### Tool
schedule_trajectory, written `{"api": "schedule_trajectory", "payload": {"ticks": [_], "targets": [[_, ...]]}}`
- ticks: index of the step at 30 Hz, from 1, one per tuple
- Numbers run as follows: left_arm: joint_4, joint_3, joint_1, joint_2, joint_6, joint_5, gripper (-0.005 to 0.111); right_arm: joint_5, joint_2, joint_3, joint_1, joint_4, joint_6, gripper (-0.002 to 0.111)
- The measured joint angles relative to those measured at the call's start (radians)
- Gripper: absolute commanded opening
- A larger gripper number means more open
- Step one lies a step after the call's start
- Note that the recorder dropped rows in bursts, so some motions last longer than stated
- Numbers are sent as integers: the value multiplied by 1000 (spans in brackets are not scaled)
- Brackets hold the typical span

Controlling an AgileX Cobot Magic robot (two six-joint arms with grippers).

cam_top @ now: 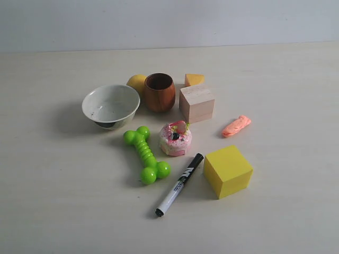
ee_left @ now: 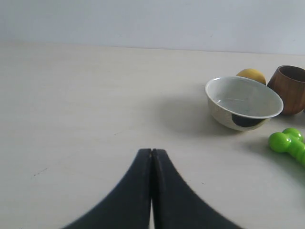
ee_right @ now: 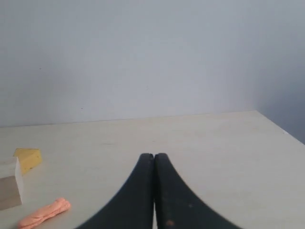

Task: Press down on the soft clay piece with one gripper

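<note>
Use right gripper [ee_right: 153, 156], already closed tight and empty, like left gripper [ee_left: 151, 151]. Locate soft clay piece [cam_top: 236, 126] right of wooden cube [cam_top: 196, 103], touching nothing. Centre over its middle, descend straight, press gently.

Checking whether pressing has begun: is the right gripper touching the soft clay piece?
Apart. In the right wrist view, bare table lies between the shut right gripper and the soft clay piece.

One white bowl [cam_top: 110, 106], one wooden cup [cam_top: 159, 92], one yellow ball [cam_top: 136, 82], one yellow wedge [cam_top: 194, 79], two cubes, a pale wooden cube [cam_top: 196, 103] and a yellow cube [cam_top: 228, 171], one pink-white cake toy [cam_top: 176, 138], one green bone toy [cam_top: 146, 154], one marker [cam_top: 179, 184], one soft clay piece [cam_top: 236, 126], two grippers, left gripper [ee_left: 151, 152] and right gripper [ee_right: 153, 156].
</note>
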Motion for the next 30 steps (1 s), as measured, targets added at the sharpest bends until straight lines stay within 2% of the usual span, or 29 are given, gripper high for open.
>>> {"api": "schedule_trajectory", "payload": {"ticks": [12,16,24,30], "targets": [[0,0,0,0,0,0,0,-75,0,0,0,0,0,0],[0,0,0,0,0,0,0,-187,0,0,0,0,0,0],[0,0,0,0,0,0,0,-519,-1,-3,0,35,24,0],[0,0,0,0,0,0,0,-428,32,-134,0,119,40,0]]}}
